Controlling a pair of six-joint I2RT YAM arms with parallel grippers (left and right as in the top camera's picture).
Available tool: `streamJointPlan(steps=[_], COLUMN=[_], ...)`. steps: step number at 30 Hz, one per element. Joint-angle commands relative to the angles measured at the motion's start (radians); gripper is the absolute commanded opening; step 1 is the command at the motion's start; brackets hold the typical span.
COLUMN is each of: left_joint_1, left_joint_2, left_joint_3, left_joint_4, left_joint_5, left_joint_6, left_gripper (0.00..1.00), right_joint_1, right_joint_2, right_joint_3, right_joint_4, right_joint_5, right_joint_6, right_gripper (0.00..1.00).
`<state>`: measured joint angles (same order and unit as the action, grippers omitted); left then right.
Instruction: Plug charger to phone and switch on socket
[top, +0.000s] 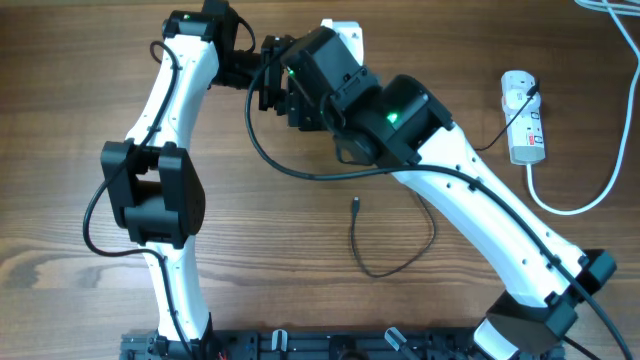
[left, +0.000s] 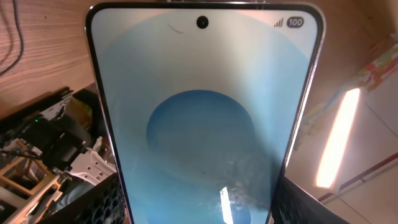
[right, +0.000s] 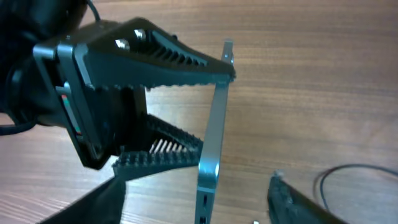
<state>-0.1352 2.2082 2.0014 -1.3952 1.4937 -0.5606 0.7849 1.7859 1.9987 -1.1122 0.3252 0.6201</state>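
Wooden table (top: 300, 240): left gripper (left: 208, 202) pinches the phone (left: 199, 112); right gripper (right: 196, 199) is spread at its port end; charger (top: 353, 235) lies loose, socket (top: 524, 118) well apart.

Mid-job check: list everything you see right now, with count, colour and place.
phone: 1, cyan screen, dark frame, held in the left gripper, top centre
charger: 1, thin black cable, looping on the table centre; connector tip lying free, not in the phone
socket: 1, white strip, right side of the table
cord: 1, thick white, curving from the socket along the right edge
table: 1, brown wood
left gripper: 1, black, shut on the phone
right gripper: 1, black, open, facing the phone's edge
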Motion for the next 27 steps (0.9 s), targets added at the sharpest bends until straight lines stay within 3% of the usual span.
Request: streamJointPlan(steps=[1, 4, 7, 11, 13, 21, 23, 27], left_joint_1=[0.003, 0.002, 0.002, 0.003, 0.003, 0.003, 0.003, 0.003], left_joint_2=[-0.034, -0.034, -0.034, -0.034, -0.034, -0.034, -0.034, -0.034], left_joint_3=[0.023, 0.023, 0.023, 0.023, 0.023, 0.023, 0.023, 0.023], left_joint_4=[-0.002, -0.002, -0.002, -0.012, -0.012, -0.013, -0.013, -0.012], left_joint_5=[0.069, 0.081, 0.082, 0.083, 0.083, 0.083, 0.083, 0.083], left_joint_6=[-0.009, -0.010, -0.010, -0.021, -0.021, -0.024, -0.024, -0.025], left_gripper=[0.65, 0.65, 0.65, 0.66, 0.66, 0.66, 0.66, 0.66], right_joint_1=[0.000, 0.000, 0.000, 0.000, 0.000, 0.000, 0.000, 0.000], right_joint_2=[0.022, 0.033, 0.040, 0.042, 0.041, 0.042, 0.042, 0.042], right_joint_3=[0.021, 0.021, 0.021, 0.021, 0.021, 0.021, 0.021, 0.021], right_joint_4=[0.015, 0.013, 0.020, 0.023, 0.023, 0.029, 0.028, 0.030], right_joint_5=[0.038, 0.061, 0.063, 0.076, 0.085, 0.109, 0.111, 0.111], right_joint_6=[0.012, 0.012, 0.012, 0.010, 0.009, 0.009, 0.009, 0.011], right_gripper=[0.67, 0.66, 0.56, 0.52, 0.44, 0.33, 0.22, 0.18])
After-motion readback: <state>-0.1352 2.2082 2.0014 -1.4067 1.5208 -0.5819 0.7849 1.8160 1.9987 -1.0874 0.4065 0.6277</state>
